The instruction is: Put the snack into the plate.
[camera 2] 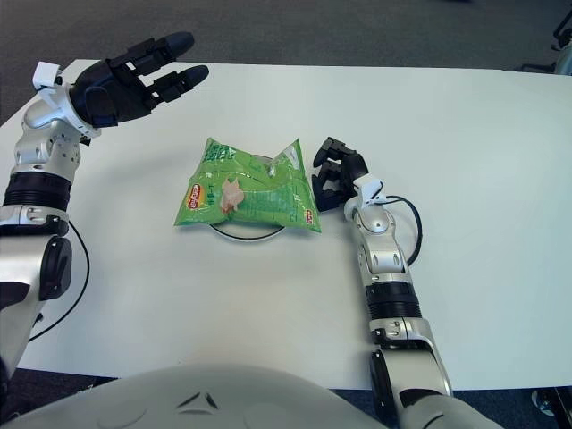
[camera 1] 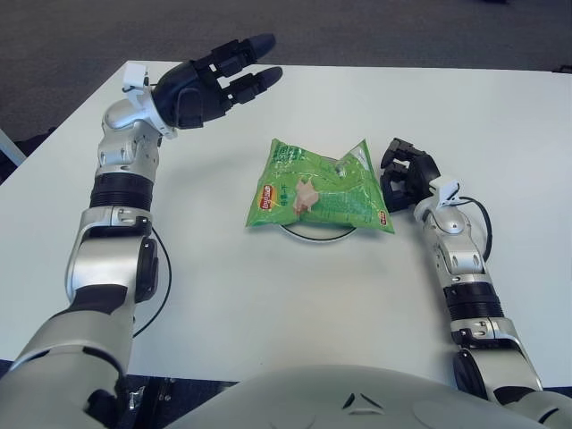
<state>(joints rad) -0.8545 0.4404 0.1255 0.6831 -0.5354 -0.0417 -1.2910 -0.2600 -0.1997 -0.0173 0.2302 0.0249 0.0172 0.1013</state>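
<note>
A green snack bag lies flat over a small white plate, hiding all but the plate's dark front rim. My left hand hovers raised above the table's far left, well clear of the bag, fingers spread and holding nothing. Just right of the bag's right edge is my right hand, its fingers curled and empty, close beside the bag without gripping it.
The white table spans the view, with dark carpet beyond its far edge. A thin black cable loops by my right wrist. Another cable hangs beside my left forearm.
</note>
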